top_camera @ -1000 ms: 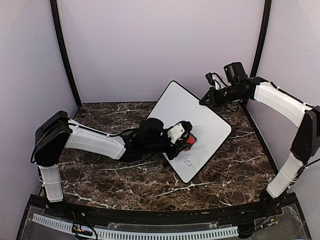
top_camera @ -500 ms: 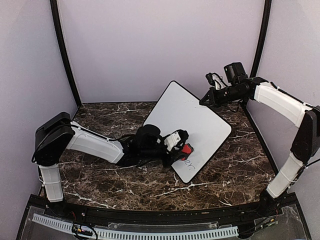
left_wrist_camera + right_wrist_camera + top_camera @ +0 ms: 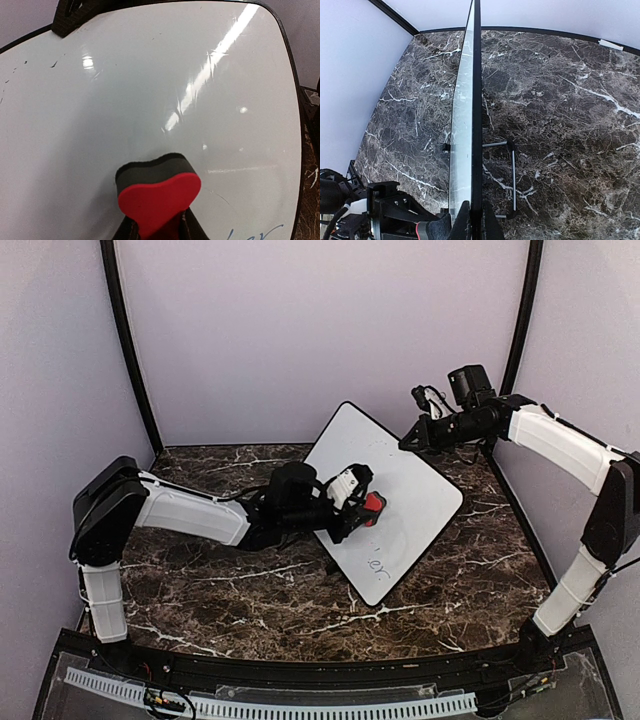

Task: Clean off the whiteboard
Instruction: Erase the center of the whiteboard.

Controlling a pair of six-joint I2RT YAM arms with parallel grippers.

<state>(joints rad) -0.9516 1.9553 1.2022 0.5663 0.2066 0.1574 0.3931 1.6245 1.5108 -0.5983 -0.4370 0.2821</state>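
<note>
The whiteboard [image 3: 385,490] stands tilted on a wire stand, its glossy white face filling the left wrist view [image 3: 150,90]. Faint handwriting remains near its lower corner [image 3: 378,565], seen as blue strokes [image 3: 255,234] at the bottom right. My left gripper [image 3: 358,502] is shut on the red eraser [image 3: 373,504], whose dark felt side [image 3: 152,170] presses against the board's middle. My right gripper [image 3: 408,440] is shut on the board's upper right edge; in the right wrist view the board appears edge-on [image 3: 472,125] between the fingers [image 3: 463,222].
The dark marble table [image 3: 200,580] carries the board's wire stand [image 3: 512,180] behind it. Purple walls and black corner posts [image 3: 125,350] enclose the cell. My left arm [image 3: 190,515] lies low across the table's left half.
My left gripper slid the eraser down toward the writing, then back up to the board's middle. Less of the writing shows than a second ago. The right arm has not moved.
</note>
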